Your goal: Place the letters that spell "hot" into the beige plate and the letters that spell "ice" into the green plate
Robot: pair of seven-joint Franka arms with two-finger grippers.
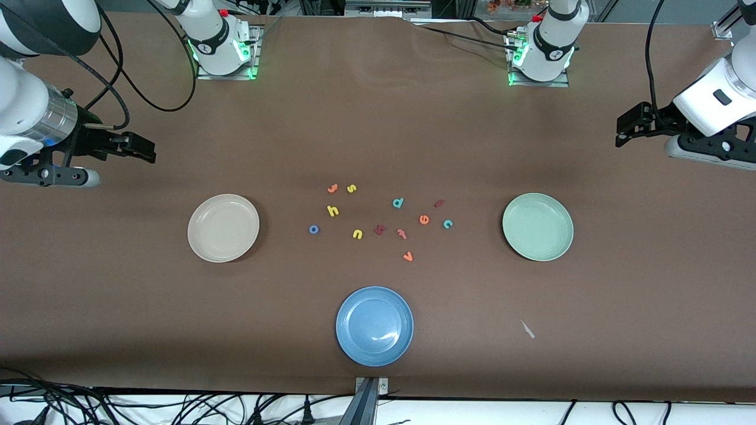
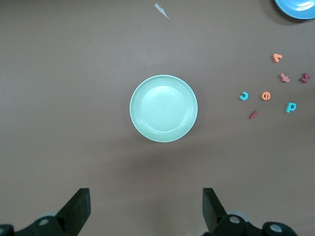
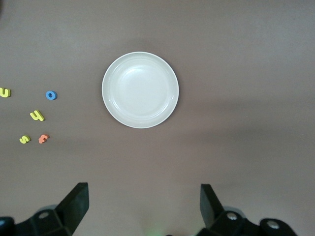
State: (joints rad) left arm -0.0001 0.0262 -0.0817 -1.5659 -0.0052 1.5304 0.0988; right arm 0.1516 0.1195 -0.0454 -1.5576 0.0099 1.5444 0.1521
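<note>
Looking down from the front, we see the table (image 1: pixel 378 118), the beige plate (image 1: pixel 223 228) toward the right arm's end, the green plate (image 1: pixel 537 226) toward the left arm's, and a blue plate (image 1: pixel 374 326) nearest the camera — both task plates empty. Only the wrist views show both grippers' fingers spread wide: left gripper (image 2: pixel 146 209), right gripper (image 3: pixel 142 206). Between the plates lie h (image 1: pixel 332 211), o (image 1: pixel 313 229), t (image 1: pixel 332 188), e (image 1: pixel 424 219), c (image 1: pixel 447 224) and what may be i (image 1: pixel 439 203) — among spare letters.
</note>
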